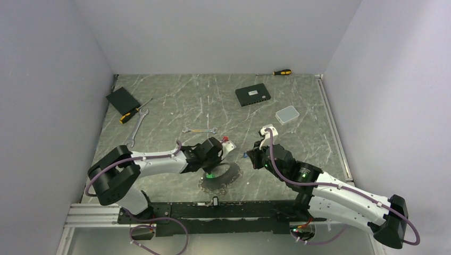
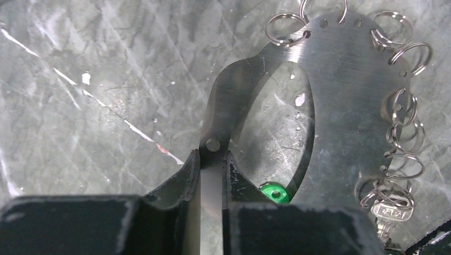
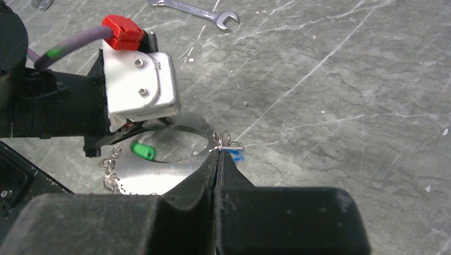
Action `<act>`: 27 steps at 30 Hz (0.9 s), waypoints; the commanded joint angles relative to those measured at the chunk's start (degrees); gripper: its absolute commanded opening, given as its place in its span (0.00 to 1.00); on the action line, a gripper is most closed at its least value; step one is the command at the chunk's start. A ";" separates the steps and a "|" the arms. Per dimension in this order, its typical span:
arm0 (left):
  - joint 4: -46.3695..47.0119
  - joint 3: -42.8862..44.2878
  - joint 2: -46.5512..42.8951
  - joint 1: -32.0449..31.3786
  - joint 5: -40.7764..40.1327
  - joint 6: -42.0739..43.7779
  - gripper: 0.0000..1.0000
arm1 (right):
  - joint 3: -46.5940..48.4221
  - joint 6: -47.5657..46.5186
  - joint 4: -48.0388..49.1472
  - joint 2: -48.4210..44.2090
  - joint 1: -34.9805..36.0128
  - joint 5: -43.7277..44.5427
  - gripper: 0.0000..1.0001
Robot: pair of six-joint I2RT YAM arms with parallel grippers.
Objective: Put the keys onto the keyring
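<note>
Right gripper (image 3: 217,159) has its fingers pressed together, pinching what looks like the blue-tagged key (image 3: 235,153) by its little split ring. It sits right at the tips, 12 o'clock from the pads, I'd guess so that ring can be worked onto the plate. Just past it, around 10 o'clock, is the keyring (image 3: 159,178), a flat steel plate with split rings along its rim. Left gripper (image 2: 213,159) is opening just above its thin band, presumably to steady it. A green tag (image 3: 142,151) pokes out there, and a spanner (image 3: 197,10) lies farther back.
</note>
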 commanded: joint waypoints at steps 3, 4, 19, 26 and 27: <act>-0.47 1.10 -4.65 0.68 -0.87 -1.88 0.26 | 0.41 -0.14 2.38 0.15 -0.26 0.86 0.00; -0.33 0.79 -5.48 0.67 -0.51 -1.79 0.30 | 0.33 -0.10 2.53 0.25 -0.33 0.85 0.00; -1.78 -1.14 -19.01 0.77 0.50 -16.62 0.99 | -0.15 0.11 3.63 1.34 -0.44 0.05 0.00; -4.87 2.97 -15.06 0.79 2.85 -25.56 0.89 | -0.16 0.86 2.48 0.38 -0.44 0.44 0.00; -8.20 5.23 -13.66 0.73 2.22 -27.36 0.83 | -0.20 0.97 2.01 -0.10 -0.44 0.75 0.00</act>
